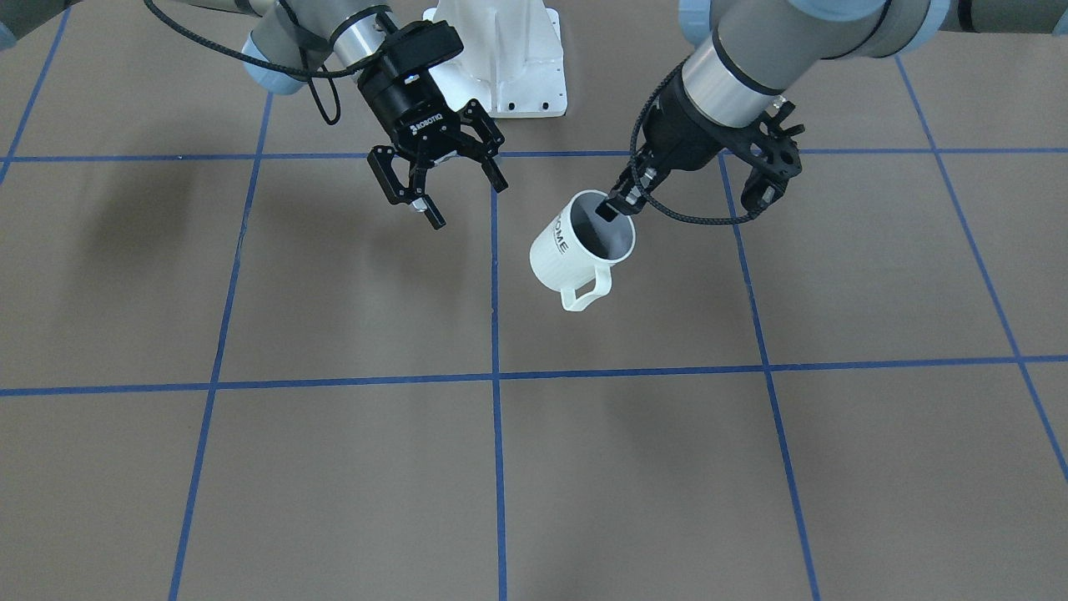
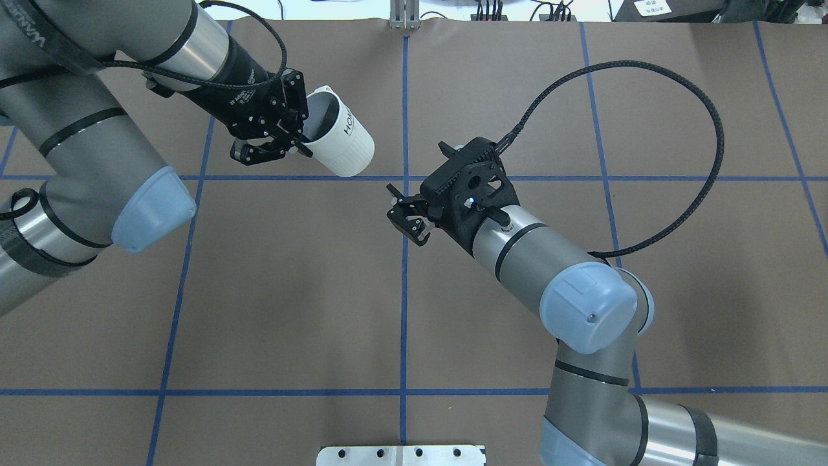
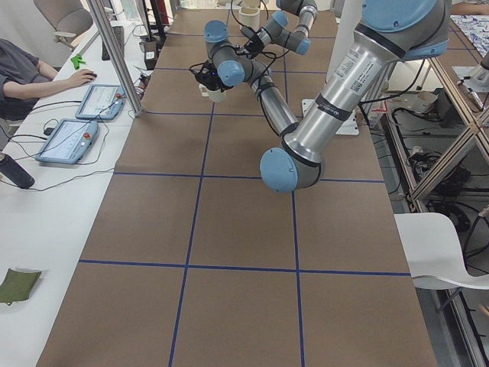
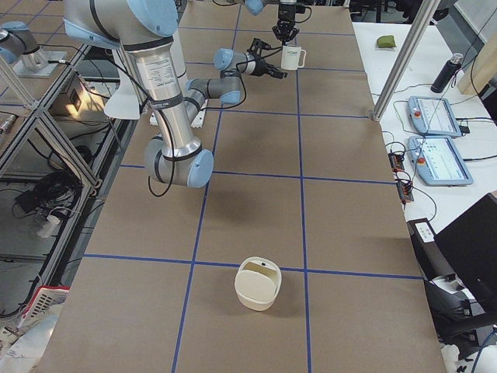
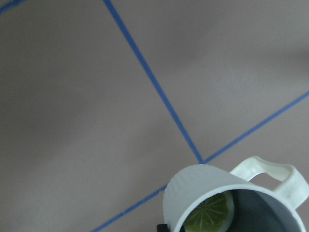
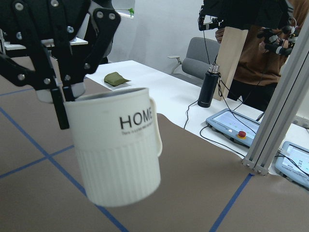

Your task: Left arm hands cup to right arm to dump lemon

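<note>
With the left end effector (image 1: 619, 203) pinching the rim (image 1: 632, 242) of the cup (image 1: 567, 250), tilted in the air over the bench (image 1: 334, 292) with the lemon (image 5: 210, 213) inside, guide your wide-open, empty right end effector (image 1: 457, 190) squarely around its white body, clear of the handle (image 1: 586, 294), before you release

Lemon slice (image 5: 208, 213) in white cup (image 5: 192, 184)
</note>
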Controlling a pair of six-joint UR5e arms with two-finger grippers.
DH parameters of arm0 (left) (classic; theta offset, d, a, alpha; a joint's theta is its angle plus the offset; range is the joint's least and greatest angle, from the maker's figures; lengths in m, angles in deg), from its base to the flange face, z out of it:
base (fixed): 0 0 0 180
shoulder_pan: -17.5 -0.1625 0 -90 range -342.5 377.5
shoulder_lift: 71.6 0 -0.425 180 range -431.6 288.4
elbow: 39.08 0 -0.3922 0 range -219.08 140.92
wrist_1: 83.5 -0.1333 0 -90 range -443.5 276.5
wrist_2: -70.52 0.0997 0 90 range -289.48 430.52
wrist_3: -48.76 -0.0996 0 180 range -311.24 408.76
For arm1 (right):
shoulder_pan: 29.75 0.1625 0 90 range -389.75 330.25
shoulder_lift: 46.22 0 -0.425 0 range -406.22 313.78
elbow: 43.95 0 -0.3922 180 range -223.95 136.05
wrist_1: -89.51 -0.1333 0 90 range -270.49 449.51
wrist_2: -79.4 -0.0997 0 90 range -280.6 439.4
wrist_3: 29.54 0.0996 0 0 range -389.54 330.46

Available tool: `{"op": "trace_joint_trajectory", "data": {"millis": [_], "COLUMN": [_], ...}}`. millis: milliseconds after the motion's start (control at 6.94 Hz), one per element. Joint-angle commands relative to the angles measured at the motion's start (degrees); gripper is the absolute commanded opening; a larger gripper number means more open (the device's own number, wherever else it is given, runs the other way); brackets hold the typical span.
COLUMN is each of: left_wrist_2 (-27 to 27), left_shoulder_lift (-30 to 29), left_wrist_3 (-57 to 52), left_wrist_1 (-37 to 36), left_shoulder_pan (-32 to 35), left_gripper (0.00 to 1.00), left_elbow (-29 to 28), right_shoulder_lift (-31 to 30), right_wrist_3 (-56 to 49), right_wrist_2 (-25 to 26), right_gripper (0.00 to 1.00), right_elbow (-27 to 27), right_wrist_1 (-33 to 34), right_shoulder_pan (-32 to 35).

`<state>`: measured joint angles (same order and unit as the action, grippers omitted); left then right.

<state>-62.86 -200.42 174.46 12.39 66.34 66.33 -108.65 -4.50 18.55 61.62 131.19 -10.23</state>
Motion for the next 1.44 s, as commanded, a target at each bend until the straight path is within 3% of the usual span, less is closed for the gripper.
{"op": "trace_joint_trajectory", "data": {"millis": [0, 1297], "left_wrist_2": [-0.3, -0.3], "left_shoulder_lift": [-2.84, -4.95], "left_wrist_3": [3.84, 6.4], "left_wrist_1": [0.17, 0.26], "left_shoulder_pan": [-2.17, -5.43], "left_gripper": [0.0, 0.0], "left_elbow": [0.06, 0.68], "right_shoulder_lift": [-0.06, -0.32], "right_wrist_3": [-2.26, -8.77], "right_wrist_2": [3.55, 9.17], "right_gripper": [0.98, 0.98], "right_elbow": [0.08, -0.01], "right_wrist_1": [-0.89, -0.81], "right_shoulder_pan": [-2.46, -4.14]}}
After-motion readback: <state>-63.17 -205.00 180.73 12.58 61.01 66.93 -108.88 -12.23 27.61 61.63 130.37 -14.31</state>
